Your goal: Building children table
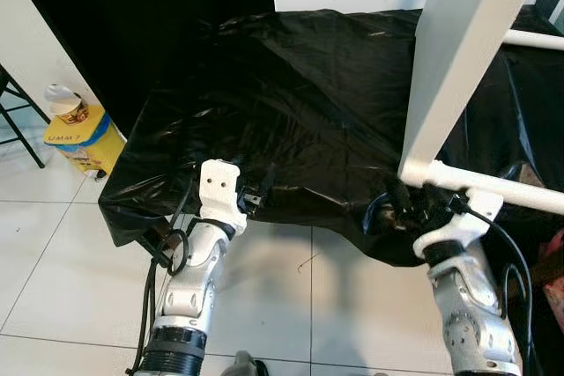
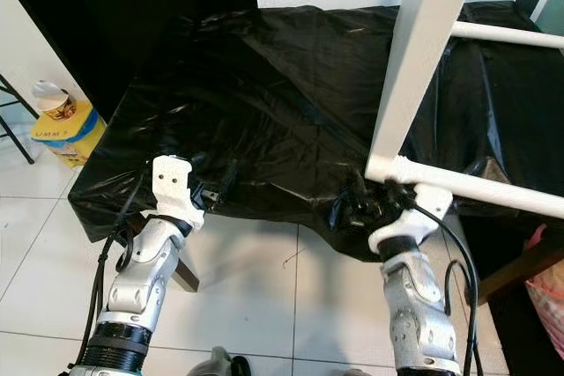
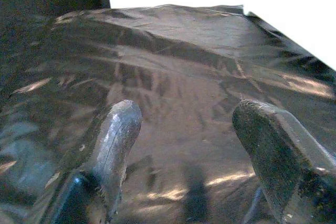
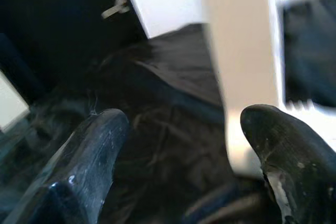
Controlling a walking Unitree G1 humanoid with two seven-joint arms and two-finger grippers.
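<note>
A white children's table frame stands on a work table draped in black plastic sheet (image 1: 300, 103). Its upright white leg (image 1: 458, 59) meets a white rail (image 1: 507, 188) at the bottom, and a second rail (image 1: 533, 39) runs off higher up. My right gripper (image 1: 397, 209) is at the sheet's front edge, just by the foot of the leg. In the right wrist view it (image 4: 181, 124) is open, with the white leg (image 4: 244, 61) just beyond its fingers. My left gripper (image 1: 260, 193) hovers at the front edge further left, open (image 3: 186, 124) over bare sheet.
A yellow box (image 1: 84, 136) with a cup on top sits on the white tiled floor (image 1: 53, 244) at the left, beside a black chair leg (image 1: 19, 121). A black door is behind the table. Something pink (image 1: 555, 283) is at the right edge.
</note>
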